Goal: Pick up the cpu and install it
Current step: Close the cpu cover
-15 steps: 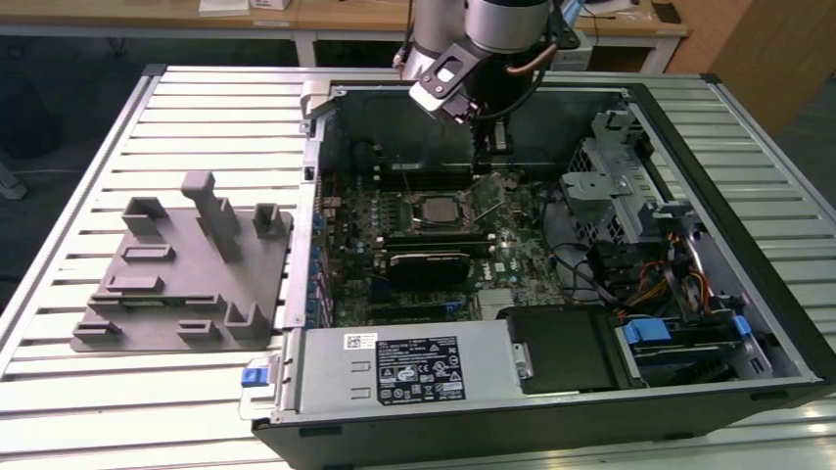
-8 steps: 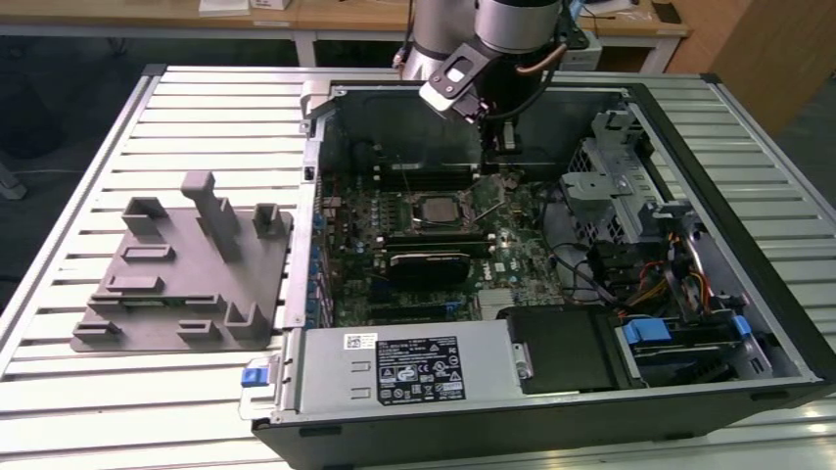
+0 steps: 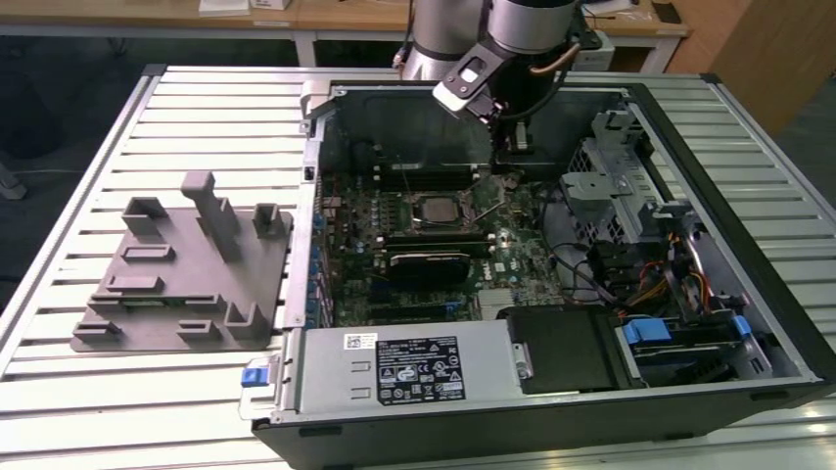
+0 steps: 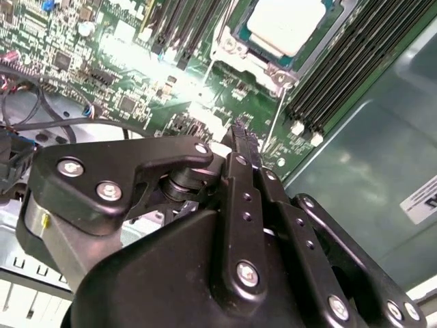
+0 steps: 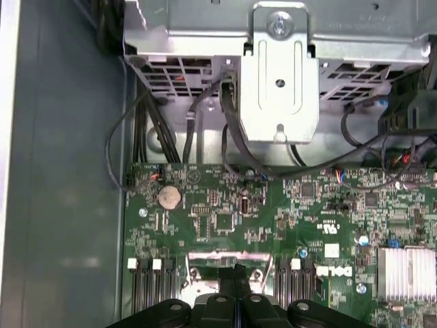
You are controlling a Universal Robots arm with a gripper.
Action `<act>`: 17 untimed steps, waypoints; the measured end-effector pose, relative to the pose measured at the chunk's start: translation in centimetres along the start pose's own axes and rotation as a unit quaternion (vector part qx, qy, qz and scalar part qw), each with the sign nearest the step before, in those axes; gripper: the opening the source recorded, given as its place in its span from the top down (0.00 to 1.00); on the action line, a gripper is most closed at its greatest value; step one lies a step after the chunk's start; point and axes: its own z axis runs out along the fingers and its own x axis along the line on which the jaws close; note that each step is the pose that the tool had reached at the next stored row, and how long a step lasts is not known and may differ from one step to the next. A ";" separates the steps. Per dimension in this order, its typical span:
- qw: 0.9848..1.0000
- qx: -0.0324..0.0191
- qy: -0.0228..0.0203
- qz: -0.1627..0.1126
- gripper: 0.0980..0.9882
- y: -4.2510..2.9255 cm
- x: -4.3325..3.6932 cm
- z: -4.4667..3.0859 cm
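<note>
Inside the open computer case (image 3: 549, 429), the jaws were closed, fingertips (image 5: 235, 275) pressed together tip to tip. They hung low over the green motherboard (image 4: 130, 68). Whether they touched it, could not tell.

- In the second wrist view the fingertips sat near one corner of the metal socket frame (image 4: 235, 58). A thin metal rod (image 4: 272, 130) ran from that corner.
- The cpu (image 4: 283, 24) lay flat inside that frame, silvery-white top up, apart from the jaws. In the exterior view it showed as a pale square mid-board (image 3: 432, 208), with the arm to the exterior view's right of it.
- Black memory slots (image 4: 348, 61) with white end clips ran alongside the socket.
- In the first wrist view, a coin cell (image 5: 169, 197) and a finned heatsink (image 5: 407, 273) sat on the board. Beyond them stood a metal drive cage (image 5: 280, 75) with black cables looping under it.
- A grey power supply (image 3: 405, 367) filled the case's near corner.
- A grey fixture (image 3: 183, 279) of blocks and posts stood on the slatted counter (image 3: 78, 401), at the exterior view's left of the case.
</note>
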 end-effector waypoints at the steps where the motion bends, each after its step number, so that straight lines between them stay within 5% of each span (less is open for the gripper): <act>1: 1.000 0.000 0.000 0.000 0.99 0.15 0.00 0.00; 17: 1.000 0.000 0.000 0.000 0.99 1.56 -0.02 0.21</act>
